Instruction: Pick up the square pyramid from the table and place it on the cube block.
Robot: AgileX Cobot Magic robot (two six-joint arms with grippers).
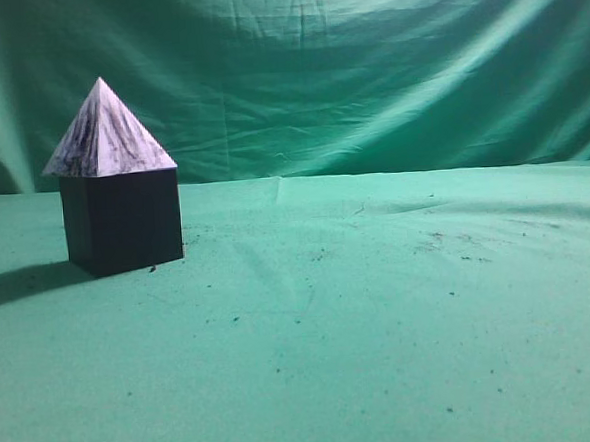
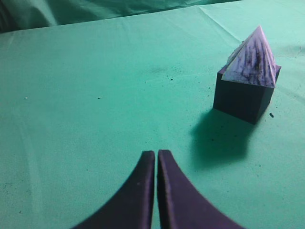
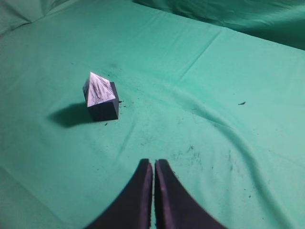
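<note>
A white-and-grey marbled square pyramid [image 1: 105, 135] sits upright on top of a dark cube block [image 1: 123, 223] at the left of the green table. The pair also shows in the left wrist view, pyramid [image 2: 251, 59] on cube [image 2: 240, 99], and in the right wrist view, pyramid [image 3: 97, 88] on cube [image 3: 104, 109]. My left gripper [image 2: 156, 153] is shut and empty, well back from the cube. My right gripper [image 3: 153, 162] is shut and empty, far from it. Neither gripper shows in the exterior view.
Green cloth covers the table [image 1: 381, 316] and hangs as a backdrop [image 1: 366, 66]. Small dark specks and creases mark the cloth. The cube casts a shadow to its left.
</note>
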